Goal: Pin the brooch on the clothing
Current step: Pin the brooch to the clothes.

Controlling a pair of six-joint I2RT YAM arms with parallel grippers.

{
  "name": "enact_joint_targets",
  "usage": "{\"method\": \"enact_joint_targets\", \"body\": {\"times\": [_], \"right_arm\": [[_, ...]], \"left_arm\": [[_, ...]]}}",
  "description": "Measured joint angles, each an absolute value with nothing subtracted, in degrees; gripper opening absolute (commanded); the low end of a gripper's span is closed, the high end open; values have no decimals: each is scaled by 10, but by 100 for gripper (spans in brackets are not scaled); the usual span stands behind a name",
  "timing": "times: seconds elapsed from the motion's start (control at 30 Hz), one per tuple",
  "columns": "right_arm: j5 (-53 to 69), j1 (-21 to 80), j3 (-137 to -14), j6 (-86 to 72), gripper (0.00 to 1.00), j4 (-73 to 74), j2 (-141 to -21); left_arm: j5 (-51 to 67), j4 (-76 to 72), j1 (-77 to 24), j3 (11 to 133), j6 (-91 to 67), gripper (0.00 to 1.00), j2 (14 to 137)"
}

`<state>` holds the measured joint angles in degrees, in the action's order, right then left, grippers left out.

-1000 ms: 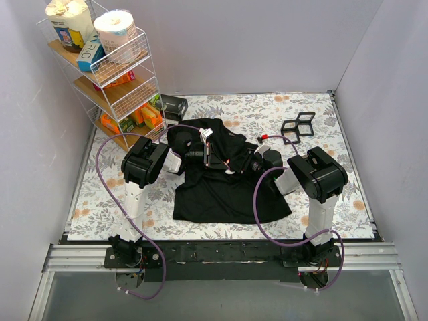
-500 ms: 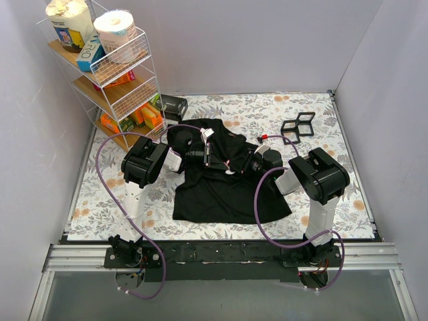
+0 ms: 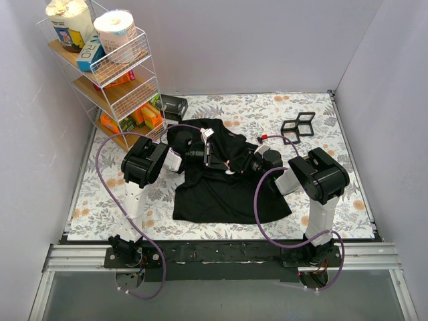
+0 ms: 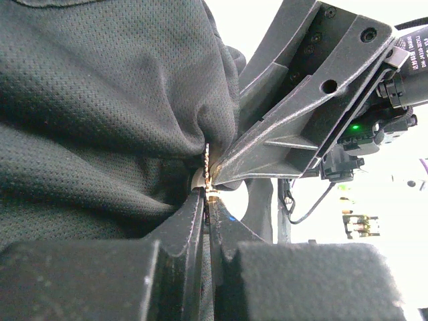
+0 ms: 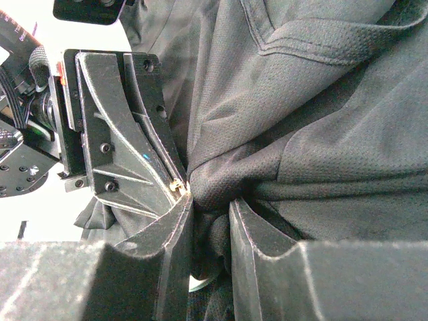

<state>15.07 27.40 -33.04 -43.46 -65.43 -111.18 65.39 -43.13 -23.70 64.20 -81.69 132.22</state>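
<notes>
The black T-shirt (image 3: 221,194) lies in the middle of the table, bunched up near its collar. My left gripper (image 3: 212,155) and right gripper (image 3: 235,167) meet over that bunch. In the left wrist view the left gripper (image 4: 208,199) is shut on the brooch (image 4: 208,175), a tiny metallic piece at its tips, pressed against a fold of the shirt (image 4: 100,100). In the right wrist view the right gripper (image 5: 210,204) is shut on a fold of the shirt (image 5: 321,100). The brooch (image 5: 177,186) shows there as a small glint right beside the right gripper's left finger.
A wire shelf rack (image 3: 110,67) with packets and paper rolls stands at the back left. A black box (image 3: 174,103) lies beside it. Black square frames (image 3: 299,127) lie at the back right. Purple cables (image 3: 257,200) loop from both arms over the shirt.
</notes>
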Motion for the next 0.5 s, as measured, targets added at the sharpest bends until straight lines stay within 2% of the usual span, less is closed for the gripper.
{"method": "enact_joint_targets", "body": {"times": [0.5], "right_arm": [[134, 277, -329, -442, 30, -659, -1113]], "left_arm": [[649, -433, -237, 641, -822, 0, 1322]]}}
